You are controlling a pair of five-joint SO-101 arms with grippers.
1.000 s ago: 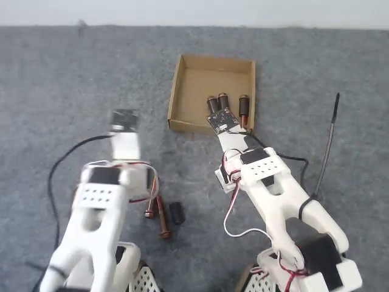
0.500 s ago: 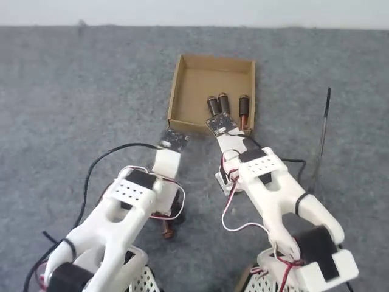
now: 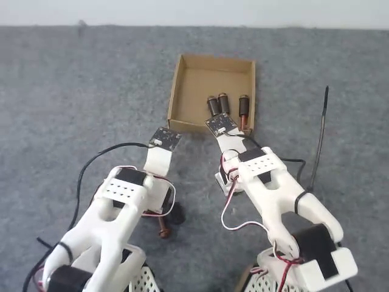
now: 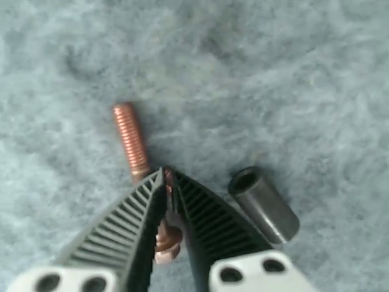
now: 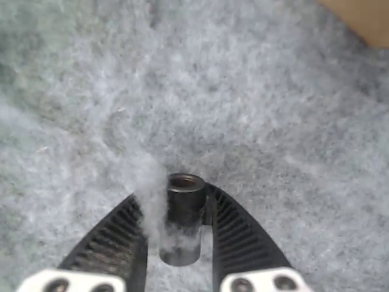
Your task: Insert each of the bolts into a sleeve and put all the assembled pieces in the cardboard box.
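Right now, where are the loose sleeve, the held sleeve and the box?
loose sleeve (image 4: pixel 267 207): left wrist view, its side wall.
held sleeve (image 5: pixel 185 204): right wrist view, its side below the opening.
box (image 3: pixel 216 59): high view, its far rim.

Nothing here carries writing, a number or a sign that can be read. The box (image 3: pixel 174 91) has plain walls. The left arm's board (image 3: pixel 165 139), just in front of the box, and the right arm's board (image 3: pixel 220 125), at its front wall, bear specks too small to read.
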